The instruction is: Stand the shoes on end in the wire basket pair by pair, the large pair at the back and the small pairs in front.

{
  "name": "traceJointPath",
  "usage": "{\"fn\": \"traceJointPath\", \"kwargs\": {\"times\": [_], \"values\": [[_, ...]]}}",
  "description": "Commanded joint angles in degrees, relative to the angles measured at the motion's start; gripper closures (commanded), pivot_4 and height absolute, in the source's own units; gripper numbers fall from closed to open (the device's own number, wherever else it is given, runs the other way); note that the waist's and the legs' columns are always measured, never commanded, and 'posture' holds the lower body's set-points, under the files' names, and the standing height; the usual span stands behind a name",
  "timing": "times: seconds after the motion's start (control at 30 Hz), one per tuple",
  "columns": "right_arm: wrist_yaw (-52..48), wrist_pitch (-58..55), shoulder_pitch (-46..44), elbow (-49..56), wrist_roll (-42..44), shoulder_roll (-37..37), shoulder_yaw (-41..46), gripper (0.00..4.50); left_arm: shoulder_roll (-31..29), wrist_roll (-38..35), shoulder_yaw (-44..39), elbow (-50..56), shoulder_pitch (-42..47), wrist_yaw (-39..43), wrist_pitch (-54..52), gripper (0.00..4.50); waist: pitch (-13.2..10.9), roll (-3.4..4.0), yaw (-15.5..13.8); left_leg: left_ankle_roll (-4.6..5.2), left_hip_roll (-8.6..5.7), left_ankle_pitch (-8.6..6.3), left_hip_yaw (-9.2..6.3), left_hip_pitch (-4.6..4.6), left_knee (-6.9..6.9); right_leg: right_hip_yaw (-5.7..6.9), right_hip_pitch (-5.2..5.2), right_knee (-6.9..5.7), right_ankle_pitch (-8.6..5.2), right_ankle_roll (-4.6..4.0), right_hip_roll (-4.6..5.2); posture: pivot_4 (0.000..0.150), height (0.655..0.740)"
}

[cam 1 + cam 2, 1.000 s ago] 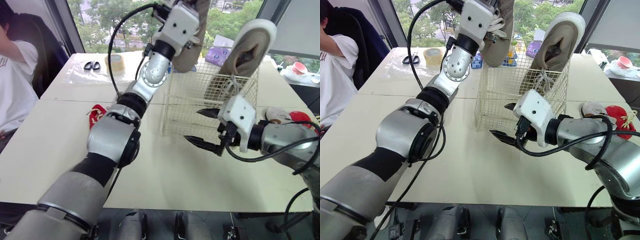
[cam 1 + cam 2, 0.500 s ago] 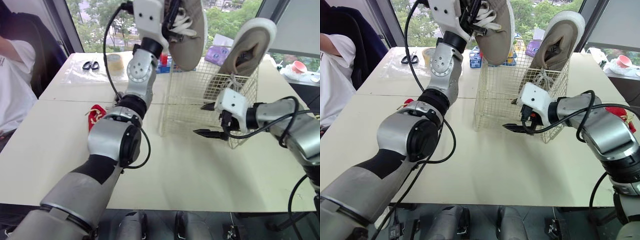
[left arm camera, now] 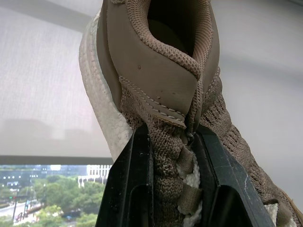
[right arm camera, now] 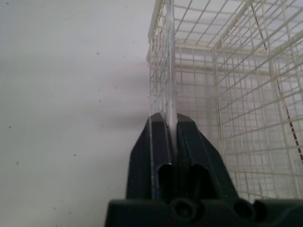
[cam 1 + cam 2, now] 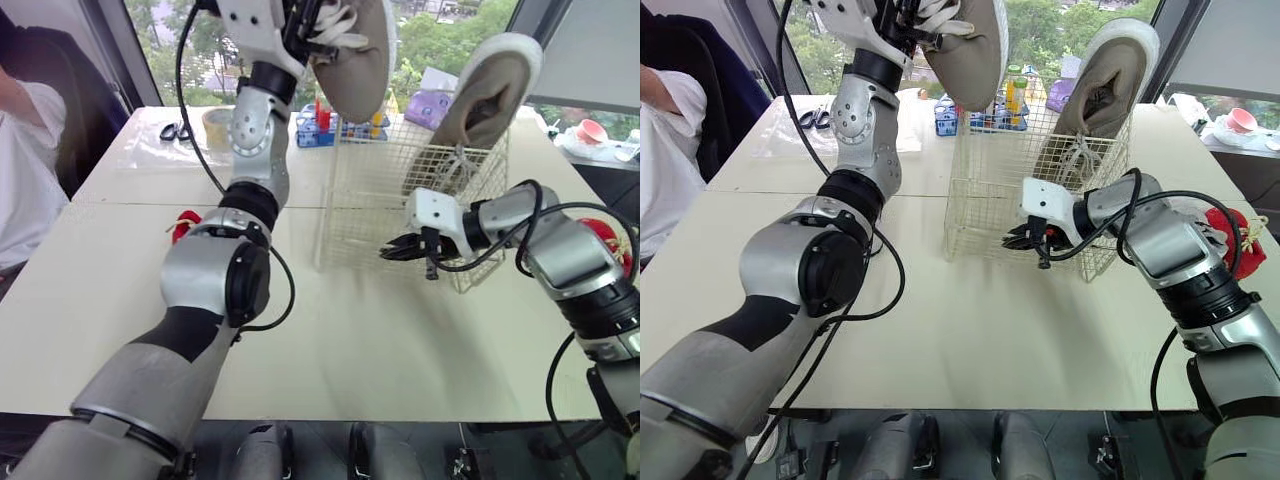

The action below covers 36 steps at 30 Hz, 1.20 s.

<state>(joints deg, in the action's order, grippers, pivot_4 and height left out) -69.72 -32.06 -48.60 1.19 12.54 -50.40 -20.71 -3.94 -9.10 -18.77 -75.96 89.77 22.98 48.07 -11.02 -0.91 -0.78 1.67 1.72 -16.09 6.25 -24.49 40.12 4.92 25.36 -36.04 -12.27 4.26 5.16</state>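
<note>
Left arm is raised high, elbow bent, forearm pointed up over the back of the counter (image 5: pixel 330 350). Left end effector (image 3: pixel 171 138) is clenched on the tongue and laces of the tan shoe (image 5: pixel 355 60). The shoe is held toe-down above the back-left corner of the wire basket (image 5: pixel 360 190) and is not yet inside it

Right arm is stretched forward and inward, low over the counter. Right end effector (image 4: pixel 171 119) is clamped shut on the wire of the basket's front wall, at its top rim

The second tan shoe (image 5: pixel 490 95) is stood on end in the basket's back-right corner, toe down, opening faced toward the robot, laces hung down inside. A small red shoe (image 5: pixel 181 228) is seen on the counter just beside the left arm, partly hidden by it

Compared with 0.5 s ago:
- right fingers were spread at the front wall, now they are closed on it
- right forearm is drawn in closer to the basket
- held shoe is turned a little, more of the pale sole is shown, and it is kept over the same corner
- second tan shoe and basket are unmoved
</note>
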Motion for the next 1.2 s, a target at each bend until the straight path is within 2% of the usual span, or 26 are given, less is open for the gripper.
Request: {"fn": "traceJointPath", "kwargs": {"times": [0.03, 0.4, 0.83, 1.2], "values": [[-2.57, 0.16, -1.42, 1.84, -0.36, 0.42, 0.61, 4.41, 0.18, 0.64, 1.24, 3.65, 2.50, 0.97, 3.13, 3.99, 0.00, 0.00, 0.07, 0.00, 0.00, 0.00, 0.00, 0.00, -0.01, 0.00, 0.00, 0.01, 0.00, 0.00, 0.00, 0.150, 0.7400], [-4.63, -3.67, 0.10, 9.35, 0.89, 0.05, 1.84, 4.41, 1.16, 5.34, 5.54, 3.70, -0.78, -0.42, 9.02, 3.99, -0.01, 0.01, 0.17, -0.01, 0.01, 0.00, 0.04, 0.00, -0.03, 0.00, 0.04, 0.00, 0.00, 0.00, -0.01, 0.150, 0.7400], [-3.44, -9.36, 3.98, 17.73, 2.80, -0.23, 3.88, 4.41, -1.71, 17.54, 12.85, 3.04, -4.76, -16.42, 12.35, 3.99, -0.01, 0.02, 0.08, -0.01, 0.04, 0.00, -0.02, -0.01, -0.02, -0.01, 0.06, -0.03, 0.00, 0.00, -0.01, 0.150, 0.7400], [-1.49, -10.16, 2.95, 17.05, 3.35, 0.57, 5.45, 4.41, 1.45, 10.66, 10.65, 3.25, -10.42, -6.53, 5.68, 3.99, -0.01, 0.02, 0.10, -0.02, 0.04, 0.01, -0.02, 0.01, -0.01, 0.00, 0.05, -0.07, 0.00, 0.00, -0.01, 0.150, 0.7400]]}}
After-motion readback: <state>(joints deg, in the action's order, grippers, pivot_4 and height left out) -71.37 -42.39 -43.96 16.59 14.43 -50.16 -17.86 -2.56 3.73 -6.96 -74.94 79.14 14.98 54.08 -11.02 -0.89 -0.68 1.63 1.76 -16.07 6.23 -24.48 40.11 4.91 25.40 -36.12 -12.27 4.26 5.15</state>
